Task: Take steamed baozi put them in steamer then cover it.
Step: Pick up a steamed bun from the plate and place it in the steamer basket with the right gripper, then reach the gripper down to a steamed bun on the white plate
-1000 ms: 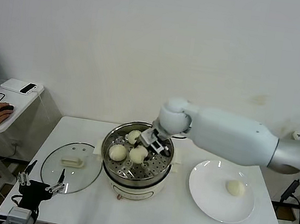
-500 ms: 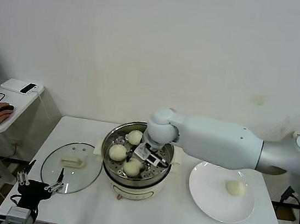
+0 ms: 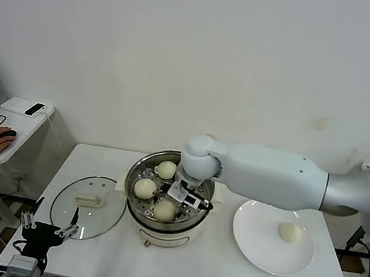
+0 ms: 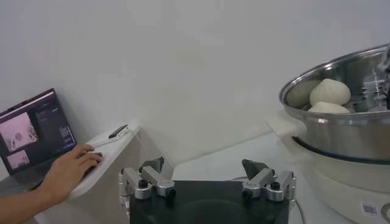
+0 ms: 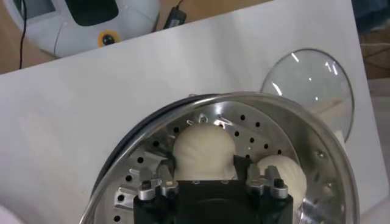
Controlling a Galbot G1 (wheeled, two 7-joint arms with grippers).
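Lowered now, my right gripper (image 3: 178, 199) stands wide around a soft, squashy baozi (image 5: 203, 153) in the steamer (image 3: 136, 208); I'm not gripping its sides.

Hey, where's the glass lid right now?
In the head view the glass lid lies flat on the table, left of the steamer.

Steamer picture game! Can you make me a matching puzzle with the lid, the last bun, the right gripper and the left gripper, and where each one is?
Things:
1. cover
2. baozi left outside
3. right gripper
4. left gripper

Places:
A. on the white plate
B. inside the steamer, around a bun
C. flat on the table, on the steamer's left
D. low at the table's front left corner, open, holding nothing

Pairs: 1-C, 2-A, 3-B, 4-D
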